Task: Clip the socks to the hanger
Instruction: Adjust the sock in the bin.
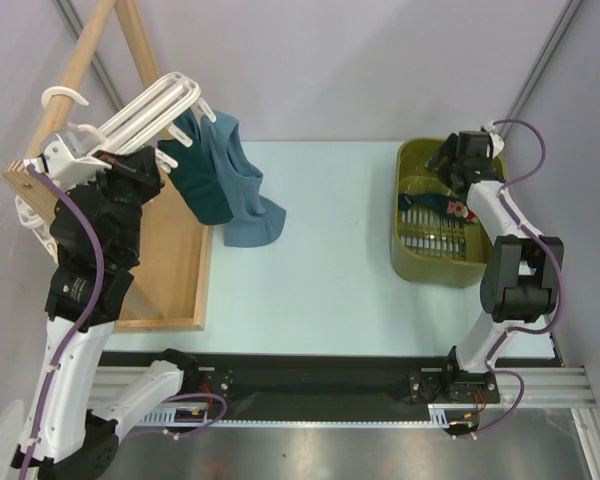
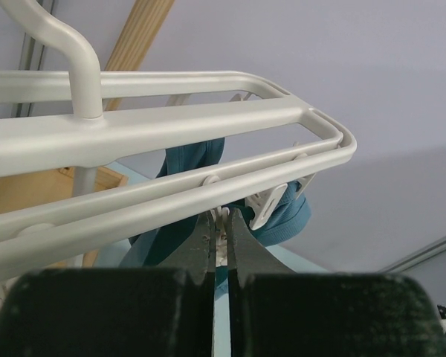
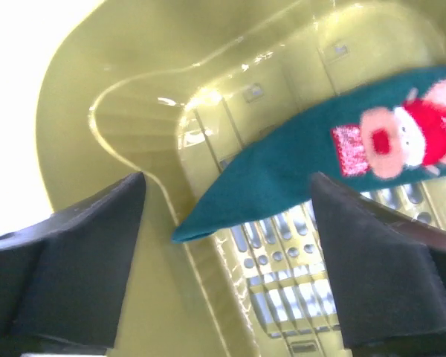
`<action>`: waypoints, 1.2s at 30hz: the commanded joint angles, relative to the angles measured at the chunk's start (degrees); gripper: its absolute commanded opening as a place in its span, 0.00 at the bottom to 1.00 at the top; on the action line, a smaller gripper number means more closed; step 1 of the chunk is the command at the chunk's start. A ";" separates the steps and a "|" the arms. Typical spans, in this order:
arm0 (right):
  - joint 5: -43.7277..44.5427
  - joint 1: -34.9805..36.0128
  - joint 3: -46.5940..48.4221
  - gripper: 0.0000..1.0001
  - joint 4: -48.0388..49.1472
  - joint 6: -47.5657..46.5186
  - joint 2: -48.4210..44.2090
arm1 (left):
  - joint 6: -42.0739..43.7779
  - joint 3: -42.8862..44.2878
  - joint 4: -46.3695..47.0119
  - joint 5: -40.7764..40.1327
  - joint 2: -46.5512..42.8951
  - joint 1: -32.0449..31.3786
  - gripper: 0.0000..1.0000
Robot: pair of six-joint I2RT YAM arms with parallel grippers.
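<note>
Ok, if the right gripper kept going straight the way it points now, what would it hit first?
Most likely the teal sock lying in the olive basket; its end lies ahead, framed by the fingers of the open right gripper. Depth is unclear, though.

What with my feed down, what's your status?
Left pincer shut on hanger. Right pincer open above teal sock in green basket. Two socks hang clipped. Nothing in the way.

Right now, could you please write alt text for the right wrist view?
The right end effector hangs open above a teal sock with a red-and-white motif. The sock lies inside an olive-green slotted basket.
</note>
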 commanded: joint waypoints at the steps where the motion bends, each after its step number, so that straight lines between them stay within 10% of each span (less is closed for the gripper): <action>1: -4.50 -1.53 -1.28 0.99 -5.59 14.21 -0.81 | -8.85 -2.99 -4.71 6.08 0.65 -0.27 0.00; 17: 1.91 -0.12 -14.31 0.95 2.50 44.12 -0.47 | -9.03 -2.37 -5.59 6.26 0.56 -0.27 0.00; 23: -1.51 -2.49 -11.67 0.69 5.23 42.72 4.19 | -8.86 -2.20 -5.77 6.09 0.47 -0.27 0.00; 30: -6.17 -3.81 -9.74 0.02 10.77 32.62 4.46 | -8.86 -2.46 -5.77 6.09 0.12 -0.27 0.00; 36: -13.47 -4.61 -3.16 0.00 12.27 20.75 2.61 | -8.94 -2.72 -5.59 6.26 0.12 -0.27 0.00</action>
